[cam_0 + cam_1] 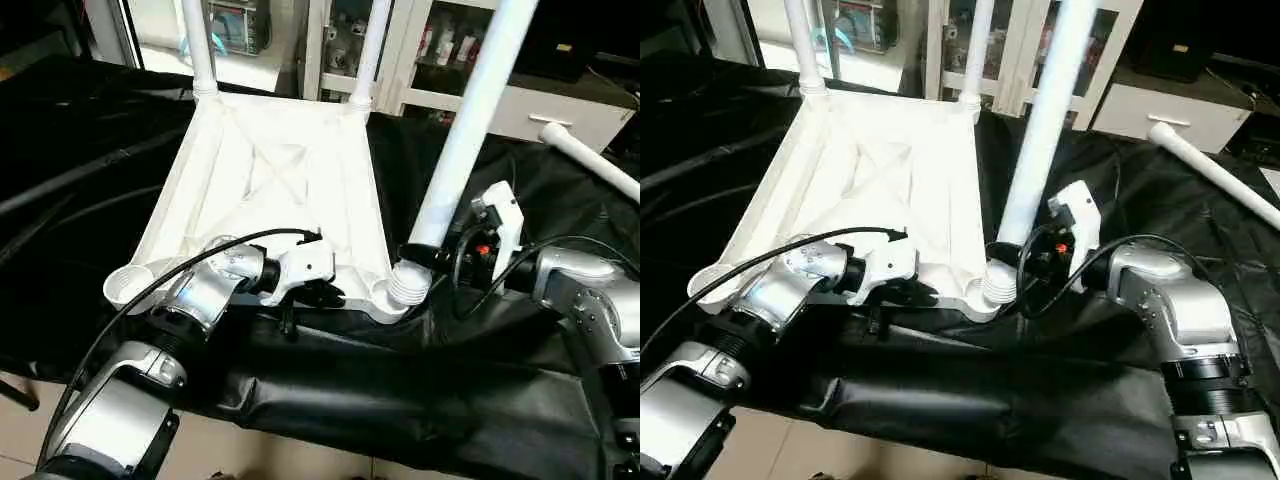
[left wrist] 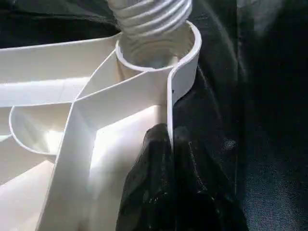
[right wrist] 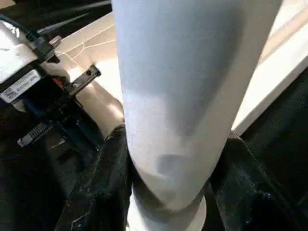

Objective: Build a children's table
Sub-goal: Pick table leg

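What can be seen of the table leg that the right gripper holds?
The leg is a long white tapered plastic tube, leaning slightly. Its ribbed end is at the mouth of the near right corner socket of the upturned tabletop. The right gripper clasps it just above the ribs.

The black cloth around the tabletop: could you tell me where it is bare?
The black cloth is bare left of the tabletop and between the held leg and the loose leg. The near edge is crowded by both grippers.
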